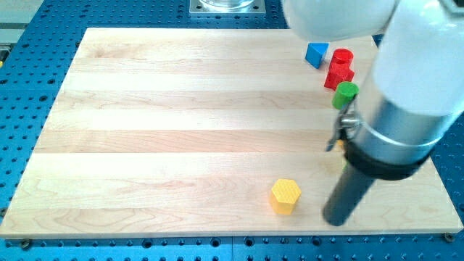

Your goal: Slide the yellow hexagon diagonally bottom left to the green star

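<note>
The yellow hexagon [286, 196] lies on the wooden board [181, 130] near its bottom edge, right of centre. My tip [336, 220] rests on the board just to the hexagon's right and slightly lower, with a small gap between them. No green star shows clearly. The arm's wide body [406, 109] covers the board's right side and may hide it. A small dark and yellowish bit [339, 134] peeks out at the arm's left edge, and I cannot tell what it is.
At the view's top right stand a blue block [316, 54], a red cylinder [343, 57], a red block [338, 75] below it, and a green cylinder [346, 93]. The board's bottom edge runs just below the hexagon and my tip.
</note>
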Tool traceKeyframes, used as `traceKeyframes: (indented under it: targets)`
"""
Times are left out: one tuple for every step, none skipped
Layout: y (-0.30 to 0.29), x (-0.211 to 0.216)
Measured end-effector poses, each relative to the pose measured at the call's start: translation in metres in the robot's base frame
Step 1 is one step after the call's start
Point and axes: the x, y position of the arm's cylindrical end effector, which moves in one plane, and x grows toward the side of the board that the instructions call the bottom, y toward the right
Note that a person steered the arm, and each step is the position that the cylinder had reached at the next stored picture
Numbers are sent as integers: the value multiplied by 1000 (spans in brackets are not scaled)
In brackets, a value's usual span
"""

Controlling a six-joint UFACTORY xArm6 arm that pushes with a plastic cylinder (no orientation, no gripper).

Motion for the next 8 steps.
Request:
traceKeyframes:
  targets:
    - [-76, -23]
    - [-109, -27]
    - [-62, -59]
    - [-115, -75]
    - [-147, -56]
    - [-134, -46]
    - [-32, 6]
    - [114, 4]
